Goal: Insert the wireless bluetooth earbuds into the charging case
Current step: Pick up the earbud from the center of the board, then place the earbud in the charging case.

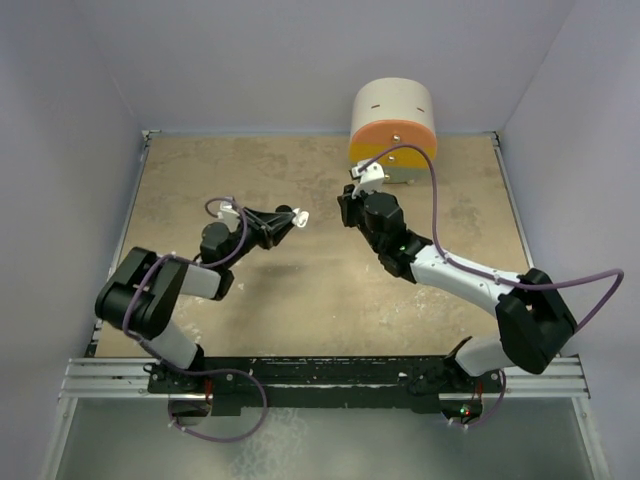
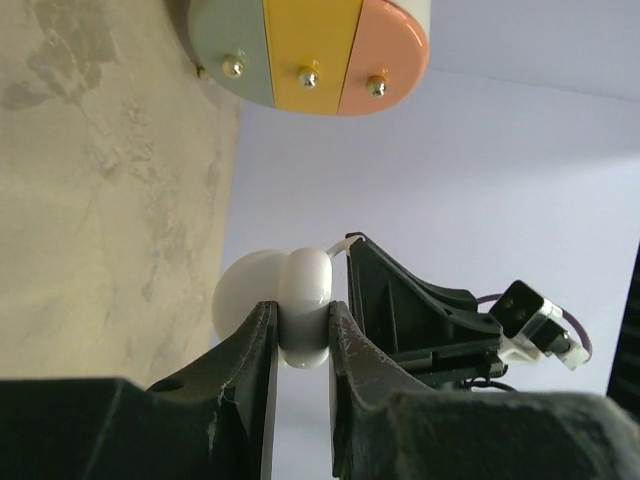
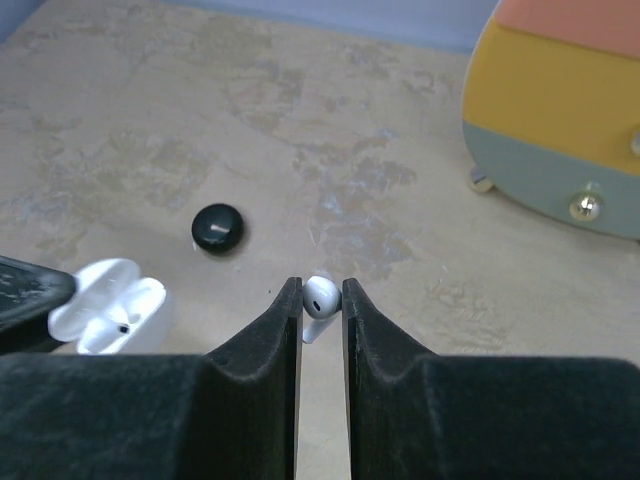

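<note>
While the left gripper (image 2: 300, 315) clamps hard on the charging case (image 2: 250, 290), we get a good look at it: one glossy white shell, rounded like a pebble, lid swung open, held up off the tabletop (image 3: 150, 130). That surface is matte, mottled beige, almost stone-like. Over to the right gripper (image 3: 321, 295), and its black fingers are pinched on a single white earbud (image 3: 320, 300), smooth and bean-shaped with a short stem pointing down, raised above the table just right of the open case. We count one earbud in sight, one case, and one flat black round disc (image 3: 217, 227) lying alone on the table. Behind sits one rounded drawer unit (image 2: 310, 50) with three fronts, grey-green, yellow and salmon, and three small brass knobs (image 2: 308, 75).
</note>
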{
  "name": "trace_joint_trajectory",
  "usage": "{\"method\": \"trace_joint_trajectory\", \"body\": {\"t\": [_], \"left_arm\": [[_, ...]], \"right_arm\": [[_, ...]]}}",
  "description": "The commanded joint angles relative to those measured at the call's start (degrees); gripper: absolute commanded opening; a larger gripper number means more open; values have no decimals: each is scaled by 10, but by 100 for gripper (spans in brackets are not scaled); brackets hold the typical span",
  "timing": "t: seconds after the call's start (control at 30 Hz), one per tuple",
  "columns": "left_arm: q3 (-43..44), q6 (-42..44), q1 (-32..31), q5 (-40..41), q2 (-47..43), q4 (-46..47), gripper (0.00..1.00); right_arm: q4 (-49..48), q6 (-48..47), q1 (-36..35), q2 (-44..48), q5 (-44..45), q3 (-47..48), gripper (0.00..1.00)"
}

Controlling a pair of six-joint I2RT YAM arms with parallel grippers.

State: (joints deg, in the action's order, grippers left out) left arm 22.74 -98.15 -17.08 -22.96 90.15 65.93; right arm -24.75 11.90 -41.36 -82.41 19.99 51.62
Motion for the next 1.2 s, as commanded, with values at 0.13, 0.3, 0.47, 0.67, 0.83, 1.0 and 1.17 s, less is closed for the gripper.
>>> {"method": "trace_joint_trajectory", "body": {"t": [0.13,0.3,0.47,0.67,0.83,1.0,1.17], "left_arm": [[68,-112,-41,-19,136,187,0],[86,-85,-55,-11,122,122,0],[99,-45,-65,-4,93,34,0],[111,-21,-66,-5,66,-44,0],[140,-11,-66,-27,62,-101,0],[149,-11,-66,-27,56,-115,0],[156,-21,-66,-31,56,-111,0]], "right_arm": [[-171,-69,-4,28,-23,-45,0],[-208,-94,-4,27,-52,-56,0],[-231,-114,-4,24,-88,-64,0],[-236,-130,-7,25,-102,-69,0],[-241,-144,-16,24,-99,-72,0],[-245,-154,-23,12,-89,-76,0],[-254,-160,-29,7,-78,-87,0]]}}
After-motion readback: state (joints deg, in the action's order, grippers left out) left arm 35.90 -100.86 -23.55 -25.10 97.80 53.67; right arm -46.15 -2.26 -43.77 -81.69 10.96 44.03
